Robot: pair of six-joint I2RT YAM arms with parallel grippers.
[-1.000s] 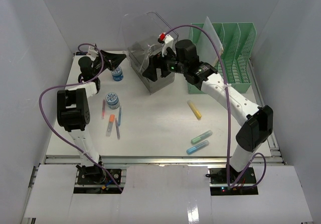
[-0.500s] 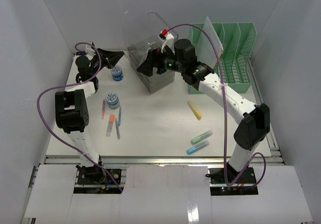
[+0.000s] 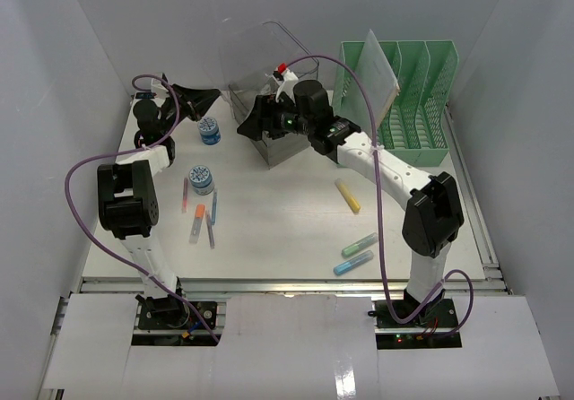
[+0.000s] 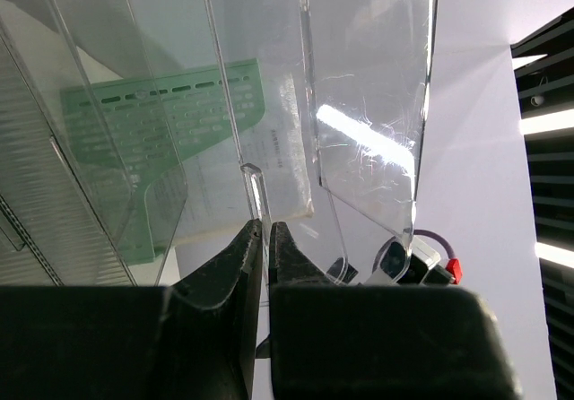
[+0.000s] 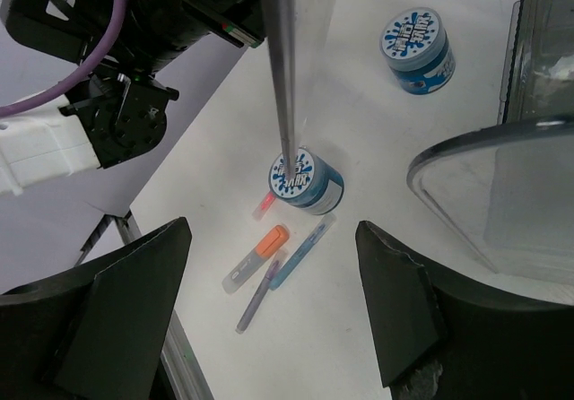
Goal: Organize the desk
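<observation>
The white desk (image 3: 278, 225) carries a clear plastic bin (image 3: 273, 131) whose clear lid (image 3: 247, 55) stands raised. My left gripper (image 3: 204, 97) is shut on a thin clear tab of the lid (image 4: 256, 194) at the bin's left. My right gripper (image 3: 253, 124) hangs open and holds nothing, just left of the bin's front. In the right wrist view the right gripper (image 5: 273, 230) is above a blue jar (image 5: 307, 180), an orange marker (image 5: 258, 256) and two pens (image 5: 269, 283). The lid's edge (image 5: 285, 59) crosses that view.
A second blue jar (image 3: 210, 131) stands near the left gripper. A yellow highlighter (image 3: 347, 195), a green one (image 3: 360, 244) and a blue one (image 3: 353, 263) lie at the right front. A green file rack (image 3: 417, 104) with a paper sheet (image 3: 377, 73) stands back right.
My right gripper has swung left from over the bin to its left front corner, its jaws a little narrower. The left gripper has stayed shut at the lid.
</observation>
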